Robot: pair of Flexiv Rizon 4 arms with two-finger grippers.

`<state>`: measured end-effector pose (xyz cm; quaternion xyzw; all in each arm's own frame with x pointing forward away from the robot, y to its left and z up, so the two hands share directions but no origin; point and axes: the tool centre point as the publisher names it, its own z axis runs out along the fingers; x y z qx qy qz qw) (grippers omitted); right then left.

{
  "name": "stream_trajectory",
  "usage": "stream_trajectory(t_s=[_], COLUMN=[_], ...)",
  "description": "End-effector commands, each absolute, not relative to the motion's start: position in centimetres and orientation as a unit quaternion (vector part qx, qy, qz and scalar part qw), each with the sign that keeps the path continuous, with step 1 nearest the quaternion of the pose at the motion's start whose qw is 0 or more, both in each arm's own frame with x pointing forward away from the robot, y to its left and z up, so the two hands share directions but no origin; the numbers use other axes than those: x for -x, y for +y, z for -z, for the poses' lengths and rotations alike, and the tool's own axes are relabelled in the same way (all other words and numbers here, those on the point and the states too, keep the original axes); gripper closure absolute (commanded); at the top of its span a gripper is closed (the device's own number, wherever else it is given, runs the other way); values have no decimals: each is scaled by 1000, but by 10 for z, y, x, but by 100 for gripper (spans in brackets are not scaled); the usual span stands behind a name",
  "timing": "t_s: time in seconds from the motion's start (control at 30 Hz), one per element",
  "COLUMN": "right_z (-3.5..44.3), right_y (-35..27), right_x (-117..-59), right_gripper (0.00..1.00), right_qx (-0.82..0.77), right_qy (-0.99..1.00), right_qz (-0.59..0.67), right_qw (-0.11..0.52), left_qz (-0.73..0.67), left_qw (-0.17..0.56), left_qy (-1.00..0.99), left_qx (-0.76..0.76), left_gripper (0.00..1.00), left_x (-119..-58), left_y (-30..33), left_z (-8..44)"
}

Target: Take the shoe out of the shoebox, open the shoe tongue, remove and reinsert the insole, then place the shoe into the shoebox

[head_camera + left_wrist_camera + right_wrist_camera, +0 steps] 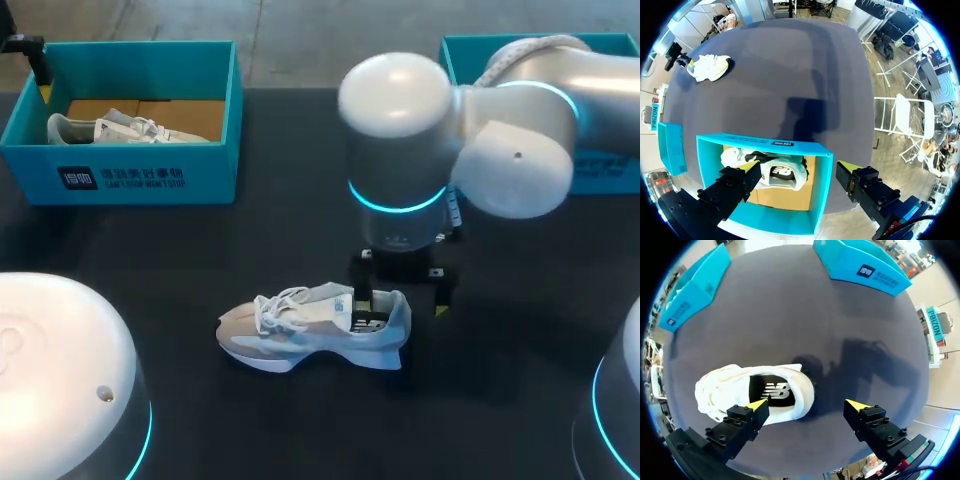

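1. The shoe (pixel 310 328) is found upright on its sole on the black table (pixel 200 250), near the middle, outside the shoebox (pixel 130 178). In the head view its toe is turned to the left arm's side.
2. The right gripper (pixel 400 298) is held directly over the heel end of the shoe. In the right wrist view the right gripper (pixel 807 406) is seen with its fingers spread wide and nothing clasped. One yellow tip is seen over the shoe's (pixel 755 392) rim and the other well clear over bare table. No grip is made.
3. A dark insole (pixel 774 390) is seen through the shoe's opening.
4. The left gripper (pixel 799 167) is held above the shoebox (pixel 765 220), fingers parted and nothing held.
5. A second shoe (pixel 772 172) is seen lying inside the shoebox on its brown floor, between the parted fingers of the left gripper in that view but not touched by them. It is also noted in the head view (pixel 125 128).
6. A second teal box (pixel 600 170) is noted at the far right side of the table, partly hidden behind the right arm (pixel 500 120).
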<state>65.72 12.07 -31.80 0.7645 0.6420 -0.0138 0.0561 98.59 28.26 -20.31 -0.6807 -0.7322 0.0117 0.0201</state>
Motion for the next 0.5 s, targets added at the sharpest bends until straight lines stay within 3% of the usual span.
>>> stream_trajectory(t_s=[0.03, 0.5], right_z=[306, 276], right_y=[104, 80], right_x=[-650, -649], right_gripper=[0, 0], right_qx=[-748, -658], right_qy=[662, 737], right_qz=[-32, -154], right_qw=[36, 3], left_qz=[-11, -11], left_qw=[20, 20], left_qy=[-732, -732], left_qx=[681, 681], left_gripper=[0, 0], left_x=[-985, -985], left_y=[283, 283], left_z=[203, 203])
